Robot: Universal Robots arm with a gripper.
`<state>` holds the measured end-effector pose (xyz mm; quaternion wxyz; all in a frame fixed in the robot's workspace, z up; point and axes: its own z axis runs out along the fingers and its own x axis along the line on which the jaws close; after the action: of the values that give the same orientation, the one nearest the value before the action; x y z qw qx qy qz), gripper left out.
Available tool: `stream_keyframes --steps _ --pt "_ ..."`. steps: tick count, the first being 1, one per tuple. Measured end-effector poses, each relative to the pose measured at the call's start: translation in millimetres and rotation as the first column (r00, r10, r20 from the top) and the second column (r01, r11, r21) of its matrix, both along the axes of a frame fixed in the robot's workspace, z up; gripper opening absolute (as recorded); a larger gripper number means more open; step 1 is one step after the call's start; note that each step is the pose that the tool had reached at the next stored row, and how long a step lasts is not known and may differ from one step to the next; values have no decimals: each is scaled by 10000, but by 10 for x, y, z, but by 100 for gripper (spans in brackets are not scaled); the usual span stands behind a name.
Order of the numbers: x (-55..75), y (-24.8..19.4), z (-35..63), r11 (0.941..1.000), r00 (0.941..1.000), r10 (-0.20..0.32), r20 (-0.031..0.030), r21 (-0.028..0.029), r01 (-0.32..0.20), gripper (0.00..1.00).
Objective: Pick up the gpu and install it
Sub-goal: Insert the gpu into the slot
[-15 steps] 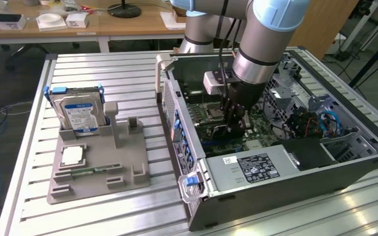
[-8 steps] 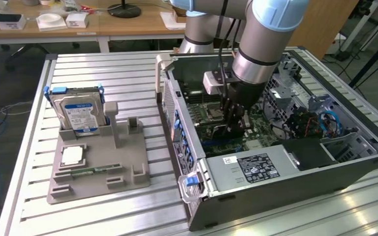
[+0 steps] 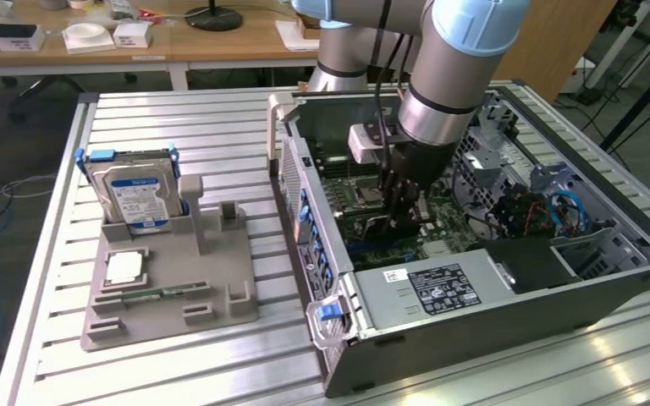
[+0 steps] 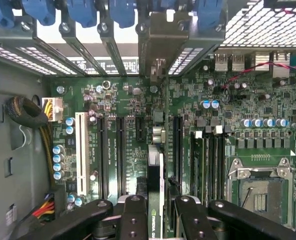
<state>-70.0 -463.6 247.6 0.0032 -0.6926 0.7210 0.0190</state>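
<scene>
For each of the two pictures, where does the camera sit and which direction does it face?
Exterior view: off the arm, raised, looking down on the open computer case and the grey fixture tray; the arm shows reaching inside.
Wrist view: on the wrist, facing the motherboard; the end effector shows, closed on the gpu.
Shared: the motherboard and the end effector.
</scene>
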Motion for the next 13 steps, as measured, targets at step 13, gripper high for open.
stream_keyframes --steps 13 --pt "-7 4 56 10000 10000 2 33 10 -2 26"
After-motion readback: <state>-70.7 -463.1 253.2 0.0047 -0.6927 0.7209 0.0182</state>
